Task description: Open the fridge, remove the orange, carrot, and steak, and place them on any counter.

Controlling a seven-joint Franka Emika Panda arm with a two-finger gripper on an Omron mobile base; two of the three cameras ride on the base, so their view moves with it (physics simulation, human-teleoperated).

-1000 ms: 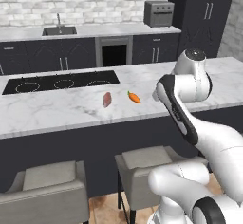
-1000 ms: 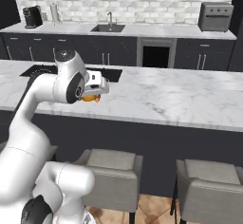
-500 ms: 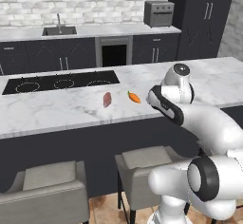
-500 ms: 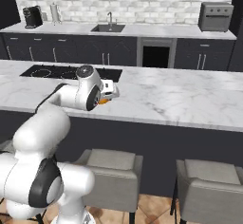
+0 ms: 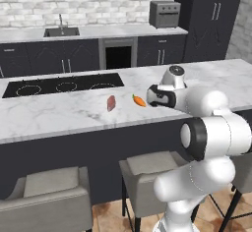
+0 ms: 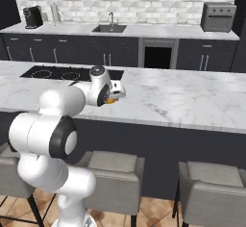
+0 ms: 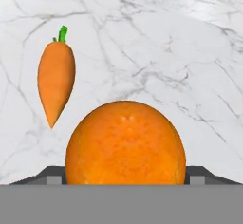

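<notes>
On the marble counter (image 5: pixel 59 115) — steak (image 5: pixel 111 102), carrot (image 7: pixel 56 87); end effector (image 7: pixel 126 180) clamped on orange (image 7: pixel 125 144).

A home kitchen: a marble island tabletop (image 5: pixel 59 115) with a black cooktop (image 5: pixel 64 85), grey stools (image 6: pixel 206 180) near it, a sink (image 6: pixel 109 28) and dark cupboards (image 5: pixel 44 59) against the far brick wall.

Both base cams sit behind the arm, left and right, sharing the bench (image 5: pixel 59 118). Hand cam looks down at it, close.
</notes>
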